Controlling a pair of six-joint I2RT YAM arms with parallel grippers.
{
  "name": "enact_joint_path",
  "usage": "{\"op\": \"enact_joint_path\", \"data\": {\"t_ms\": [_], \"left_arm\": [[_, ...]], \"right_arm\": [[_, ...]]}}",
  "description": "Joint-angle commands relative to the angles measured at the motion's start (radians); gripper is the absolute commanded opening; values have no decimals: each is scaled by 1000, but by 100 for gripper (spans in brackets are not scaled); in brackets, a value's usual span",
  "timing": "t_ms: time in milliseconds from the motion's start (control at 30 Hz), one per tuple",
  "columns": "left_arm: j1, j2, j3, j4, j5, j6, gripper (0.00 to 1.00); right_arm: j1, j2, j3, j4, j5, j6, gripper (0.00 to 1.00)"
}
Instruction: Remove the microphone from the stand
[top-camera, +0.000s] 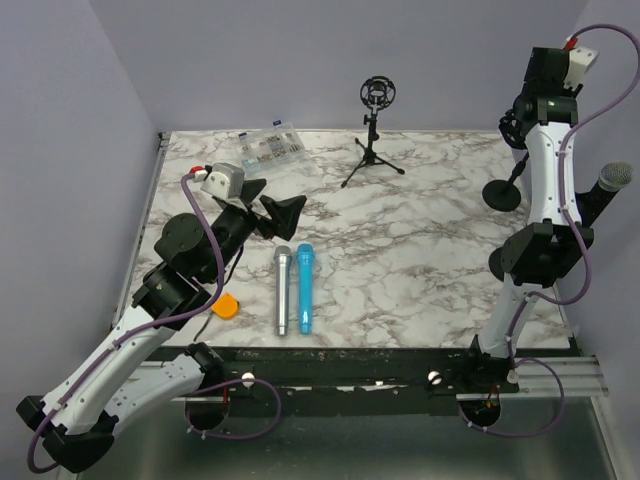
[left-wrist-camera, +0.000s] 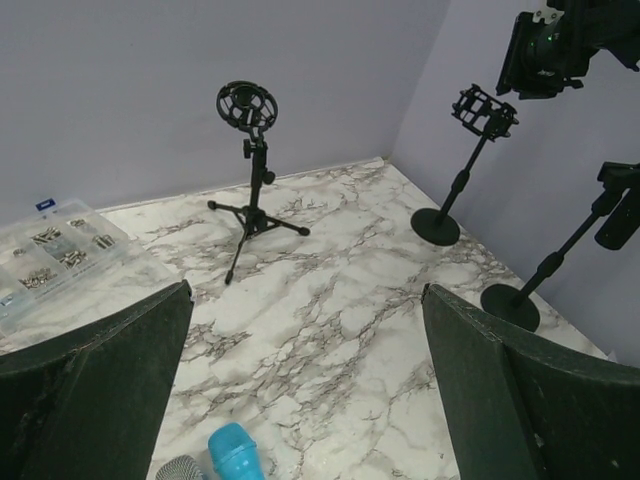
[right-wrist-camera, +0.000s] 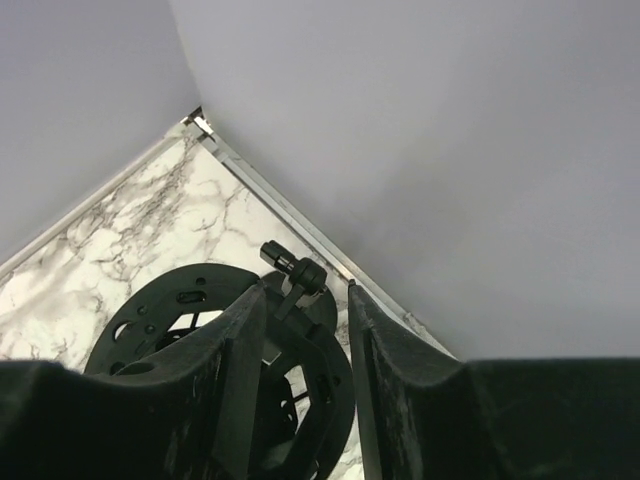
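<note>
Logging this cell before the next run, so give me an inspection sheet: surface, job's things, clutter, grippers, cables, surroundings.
Surface: marble table, no spills seen.
Job's things: microphone sits in its stand at the right edge.
Clutter: round-base stand and tripod stand, both mounts empty; silver microphone and blue microphone lying side by side; parts box; orange object.
Grippers: left gripper jaws wide, empty; right gripper above the round-base stand's mount, jaws narrowly apart, empty.
Cables: purple cables along both arms.
Surroundings: lavender walls.
</note>
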Motion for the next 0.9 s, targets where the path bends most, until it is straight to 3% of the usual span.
{"op": "enact_joint_path", "data": {"t_ms": [0, 433, 600, 700, 767, 867], "left_arm": [[-6, -1, 30, -20, 22, -6, 95], [-5, 0, 30, -22, 22, -7, 95], [-6, 2, 30, -20, 28, -7, 96], [-5, 15, 33, -23, 31, -7, 96], [-5, 29, 37, -26, 47, -16, 96], [-5, 50, 42, -28, 78, -30, 96]], "right_arm": [[-10, 31, -22, -17, 29, -9, 38], [-27, 6, -152, 16, 44, 0, 28], [-28, 11, -29, -65, -20, 42, 33], [-22, -26, 42, -114, -173, 75, 57], [22, -104, -7, -66, -169, 43, 76], [71, -214, -117, 3, -334, 13, 91]]}}
